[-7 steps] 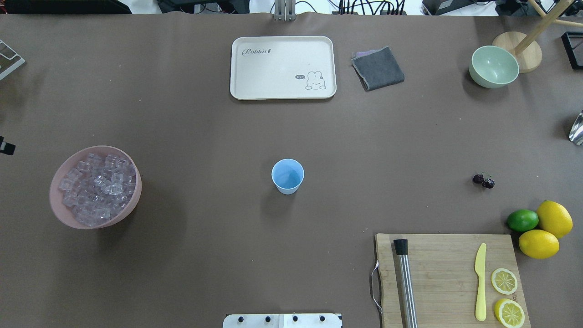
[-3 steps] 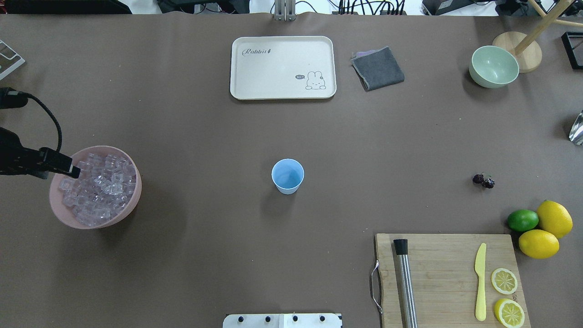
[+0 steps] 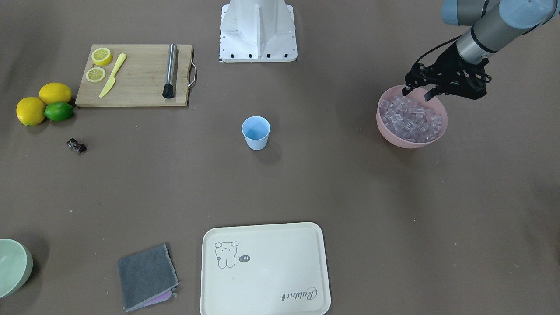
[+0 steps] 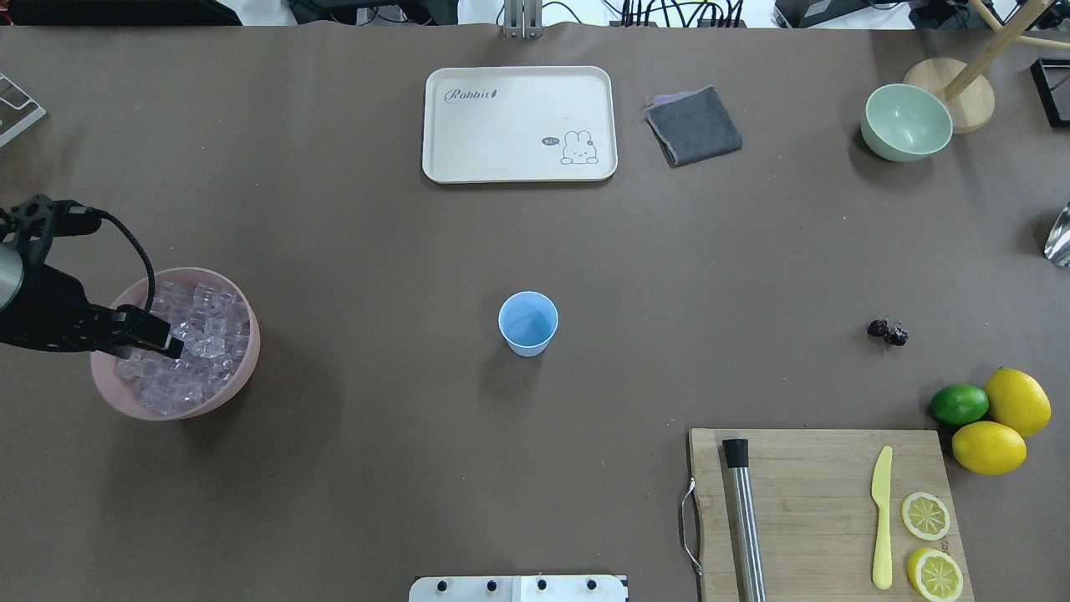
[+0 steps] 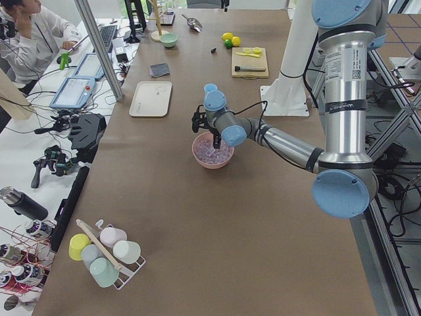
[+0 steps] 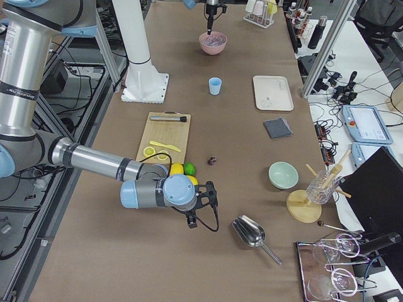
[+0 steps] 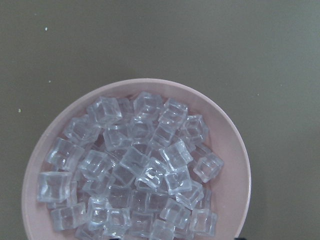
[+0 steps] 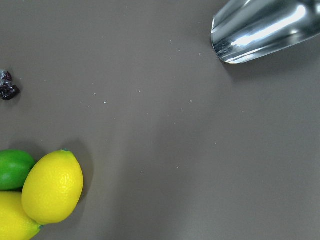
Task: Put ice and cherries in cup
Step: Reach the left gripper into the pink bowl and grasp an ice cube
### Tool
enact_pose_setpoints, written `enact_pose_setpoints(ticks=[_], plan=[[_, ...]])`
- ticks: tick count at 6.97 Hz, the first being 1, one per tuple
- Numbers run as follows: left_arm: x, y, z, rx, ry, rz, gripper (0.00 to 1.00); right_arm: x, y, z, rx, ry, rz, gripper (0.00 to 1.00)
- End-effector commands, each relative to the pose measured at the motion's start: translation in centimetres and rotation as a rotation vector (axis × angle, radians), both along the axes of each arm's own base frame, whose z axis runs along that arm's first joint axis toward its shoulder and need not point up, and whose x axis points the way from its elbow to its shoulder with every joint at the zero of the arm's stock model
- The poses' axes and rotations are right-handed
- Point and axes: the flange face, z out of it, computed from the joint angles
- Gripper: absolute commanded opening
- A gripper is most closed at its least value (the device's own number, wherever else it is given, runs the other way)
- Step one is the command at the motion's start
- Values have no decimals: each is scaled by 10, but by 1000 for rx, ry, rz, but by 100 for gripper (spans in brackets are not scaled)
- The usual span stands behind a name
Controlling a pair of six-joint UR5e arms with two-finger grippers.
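The ice [image 4: 209, 322] is a heap of clear cubes that fills the pink bowl [image 4: 244, 368] at the table's left. It also fills the left wrist view [image 7: 135, 165]. My left gripper [image 3: 418, 92] hangs open just above the cubes, with nothing between its fingers. The light blue cup [image 4: 527, 323] stands upright and empty at mid table. The dark cherries [image 4: 888, 331] lie on the table at the right, and also show in the right wrist view [image 8: 7, 87]. My right gripper [image 6: 196, 215] shows in the exterior right view, near the lemons, and at the top edge of the left view. It is open.
A cutting board [image 4: 811, 510] with a metal muddler, a yellow knife and lemon slices lies at the front right. Lemons [image 4: 1016, 401] and a lime sit beside it. A metal scoop [image 8: 260, 30] lies further right. A cream tray [image 4: 518, 124], a grey cloth [image 4: 694, 125] and a green bowl [image 4: 907, 123] lie at the back.
My left arm has come in from the table's left edge and now has its gripper over the ice in the pink bowl. Nothing else has moved.
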Motion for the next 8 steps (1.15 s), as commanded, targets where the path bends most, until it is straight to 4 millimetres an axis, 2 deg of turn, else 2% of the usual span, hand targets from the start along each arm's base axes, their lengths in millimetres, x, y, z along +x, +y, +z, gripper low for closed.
enact_pose_setpoints(ticks=[1,4,6,8], plan=[[24,9,9,41,-21,13,73,0,2,1,-3,1,0,100],[33,22,17,75,-28,32,72,0,7,4,-13,0,0,100],[34,23,20,111,-37,48,70,0,11,7,-19,0,-1,100],[47,24,27,123,-62,49,70,0,13,8,-19,1,0,100]])
